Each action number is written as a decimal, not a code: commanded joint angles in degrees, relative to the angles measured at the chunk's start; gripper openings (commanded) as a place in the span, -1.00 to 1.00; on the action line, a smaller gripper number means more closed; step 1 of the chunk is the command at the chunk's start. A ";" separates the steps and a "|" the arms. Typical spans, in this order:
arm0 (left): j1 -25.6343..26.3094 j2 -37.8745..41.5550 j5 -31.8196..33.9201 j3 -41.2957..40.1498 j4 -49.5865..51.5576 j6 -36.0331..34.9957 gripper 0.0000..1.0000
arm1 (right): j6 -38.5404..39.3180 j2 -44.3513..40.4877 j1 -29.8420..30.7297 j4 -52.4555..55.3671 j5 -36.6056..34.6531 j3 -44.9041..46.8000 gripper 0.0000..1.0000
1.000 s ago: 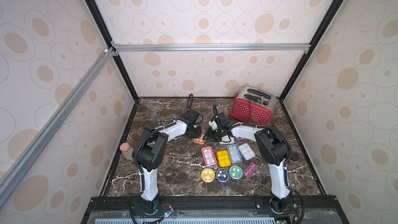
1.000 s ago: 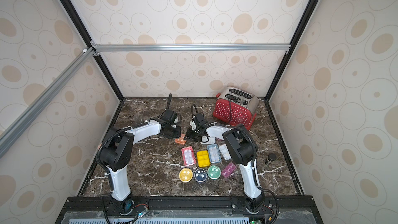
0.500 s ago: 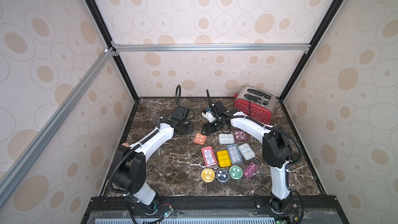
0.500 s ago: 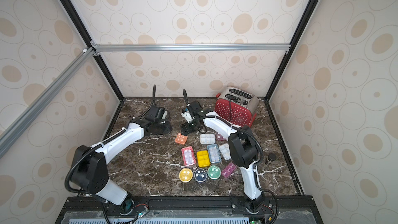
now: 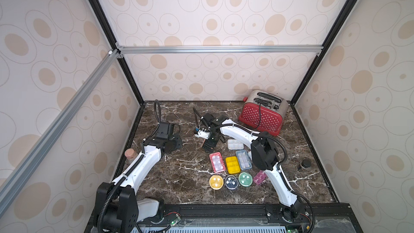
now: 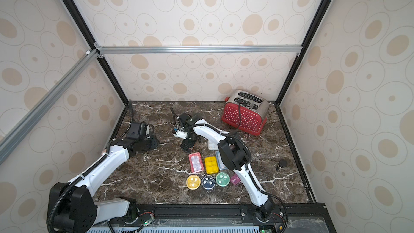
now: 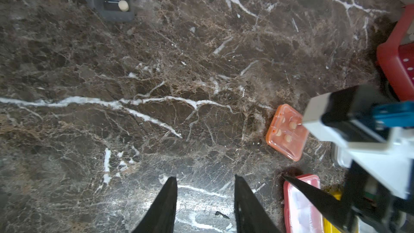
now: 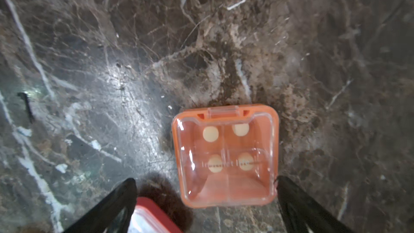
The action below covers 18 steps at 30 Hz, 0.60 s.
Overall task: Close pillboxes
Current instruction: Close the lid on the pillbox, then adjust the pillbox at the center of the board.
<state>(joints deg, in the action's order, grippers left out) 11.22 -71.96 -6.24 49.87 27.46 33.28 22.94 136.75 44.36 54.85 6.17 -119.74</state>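
A faint line of raised lettering crosses the clear lid of the orange pillbox (image 8: 225,155), too blurred to read. The box lies flat on the marble table (image 8: 100,68) between the widely spread, empty fingers of the right gripper (image 8: 205,180), one fingertip just beside its corner. A red pillbox (image 8: 152,216) lies just beside the other finger and the red toaster (image 5: 262,115) stands well off to that claw's right, while the left gripper (image 7: 205,178), fingers parted on nothing, hangs over bare marble with open room ahead.
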 commanded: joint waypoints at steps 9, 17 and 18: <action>-0.41 -0.11 -0.70 1.62 -0.40 -0.04 -0.15 | -0.51 5.11 1.09 3.78 -5.81 -6.83 0.89; -0.41 -0.28 -0.86 1.34 -0.40 -0.23 -0.15 | -5.72 5.08 1.09 2.46 -7.75 -6.14 0.55; -0.42 -0.28 -0.83 1.22 -0.48 -0.23 -0.15 | -6.76 4.83 1.08 2.27 -7.79 -5.84 0.53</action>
<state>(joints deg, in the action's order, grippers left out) 11.14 -72.01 -7.18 49.89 27.05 33.23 19.14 141.03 45.04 56.73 -0.08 -124.92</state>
